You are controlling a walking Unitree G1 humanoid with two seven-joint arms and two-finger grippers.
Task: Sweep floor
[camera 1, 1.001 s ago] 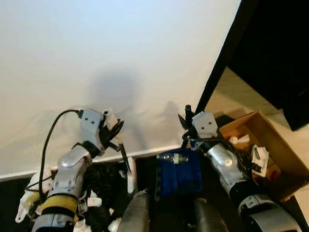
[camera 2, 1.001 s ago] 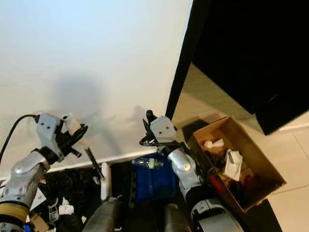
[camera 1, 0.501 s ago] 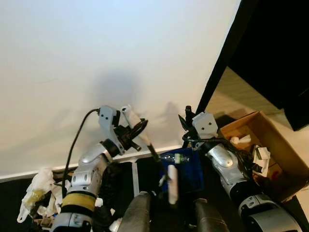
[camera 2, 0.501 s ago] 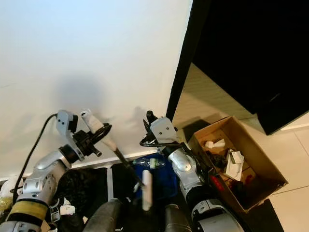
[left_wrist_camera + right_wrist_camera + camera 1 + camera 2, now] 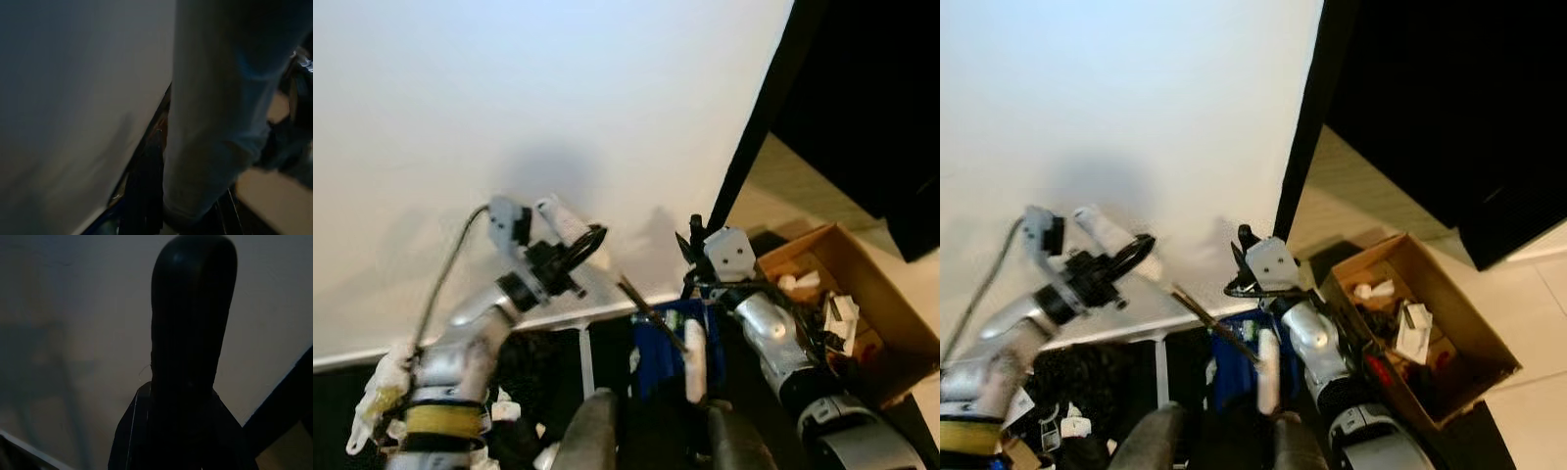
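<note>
Gripping the brush (image 5: 656,318), left claw (image 5: 570,250) angles it over the dustpan (image 5: 677,345).

Open cardboard box (image 5: 1449,313) of probably crumpled scraps beside white wall (image 5: 509,117).

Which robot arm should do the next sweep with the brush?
The left. Its left gripper already holds the brush, whose white head hangs over the blue dustpan. The right gripper is raised by the wall.

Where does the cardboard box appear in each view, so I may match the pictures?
Left eye view: cardboard box at lower right, beside the right arm.
Right eye view: lower right, nearer the centre.
Shared landmark: black frame edge beside the white wall, above the box.
</note>
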